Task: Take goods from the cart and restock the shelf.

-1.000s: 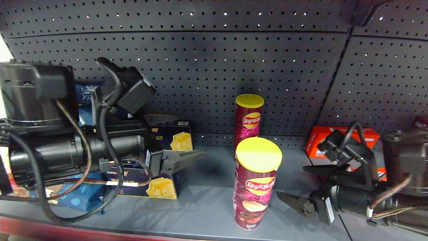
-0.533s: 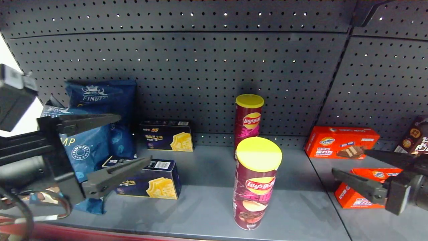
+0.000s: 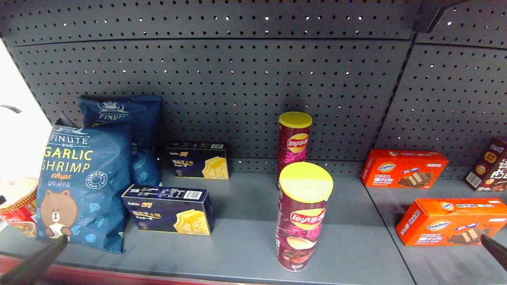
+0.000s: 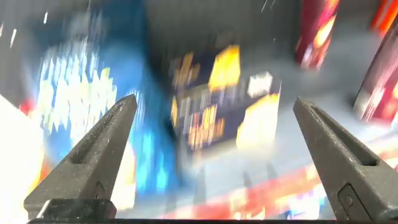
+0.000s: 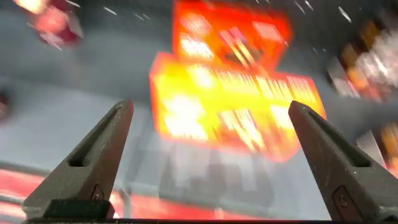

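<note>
Goods stand on the grey shelf: two purple chip cans with yellow lids, one in front and one behind. Two dark blue cracker boxes lie to their left, two orange boxes to their right. A finger of my left gripper pokes in at the shelf's front left corner. A finger of my right gripper shows at the front right. My left gripper is open and empty, facing the cracker boxes. My right gripper is open and empty, facing the orange boxes.
Two blue shrimp chip bags stand at the shelf's left, with a red noodle cup beside them. A brown box leans at the far right. A pegboard wall backs the shelf. Bare shelf lies between the cans and the orange boxes.
Both arms have pulled back from the shelf toward its front edge and outward, leaving only fingertips in the head view. The goods on the shelf have not moved.
</note>
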Robot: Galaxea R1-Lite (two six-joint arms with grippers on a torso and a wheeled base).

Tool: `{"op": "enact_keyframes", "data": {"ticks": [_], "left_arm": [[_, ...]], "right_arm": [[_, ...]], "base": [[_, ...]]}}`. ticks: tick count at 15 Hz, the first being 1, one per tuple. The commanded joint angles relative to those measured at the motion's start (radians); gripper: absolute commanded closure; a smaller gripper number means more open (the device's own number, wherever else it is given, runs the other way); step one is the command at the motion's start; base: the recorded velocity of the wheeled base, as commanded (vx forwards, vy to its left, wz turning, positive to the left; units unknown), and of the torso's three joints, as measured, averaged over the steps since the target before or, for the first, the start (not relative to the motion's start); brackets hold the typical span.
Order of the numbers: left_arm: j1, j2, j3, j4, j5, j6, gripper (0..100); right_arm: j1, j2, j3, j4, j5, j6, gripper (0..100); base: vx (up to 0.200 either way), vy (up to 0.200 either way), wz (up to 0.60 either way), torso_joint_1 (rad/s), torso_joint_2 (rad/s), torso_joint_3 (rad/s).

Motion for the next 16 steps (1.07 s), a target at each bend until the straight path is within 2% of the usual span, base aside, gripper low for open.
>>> {"op": "enact_keyframes", "data": {"ticks": [1, 3, 5, 7, 8, 9, 16], "left_arm": [[0.008, -0.276, 0.089, 0.185, 0.050, -0.004, 0], [0.008, -0.349, 0.138, 0.219, 0.050, -0.004, 0], [0.014, -0.415, 0.194, 0.225, 0.053, -0.006, 0], [0.040, -0.466, 0.235, 0.236, 0.064, -0.006, 0], [0.071, -0.507, 0.258, 0.259, 0.066, -0.006, 0], [0.074, -0.515, 0.272, 0.264, 0.070, -0.006, 0], [0.074, -0.516, 0.344, 0.258, 0.076, 0.005, 0]], "right_arm": [[-0.063, -0.193, 0.123, 0.001, -0.035, 0.017, 0], [-0.098, -0.337, 0.215, 0.044, -0.029, 0.002, 0], [-0.131, -0.489, 0.207, 0.229, -0.029, 0.002, 0], [-0.150, -0.572, 0.176, 0.326, -0.037, 0.011, 0], [-0.193, -0.590, 0.178, 0.326, -0.034, 0.017, 0], [-0.206, -0.605, 0.178, 0.324, -0.032, 0.017, 0], [-0.190, -0.650, 0.183, 0.318, 0.007, 0.017, 0]], "base": [[0.000, 0.000, 0.00, 0.000, 0.00, 0.000], [0.000, 0.000, 0.00, 0.000, 0.00, 0.000], [0.000, 0.000, 0.00, 0.000, 0.00, 0.000], [0.000, 0.000, 0.00, 0.000, 0.00, 0.000], [0.000, 0.000, 0.00, 0.000, 0.00, 0.000], [0.000, 0.000, 0.00, 0.000, 0.00, 0.000], [0.000, 0.000, 0.00, 0.000, 0.00, 0.000]]}}
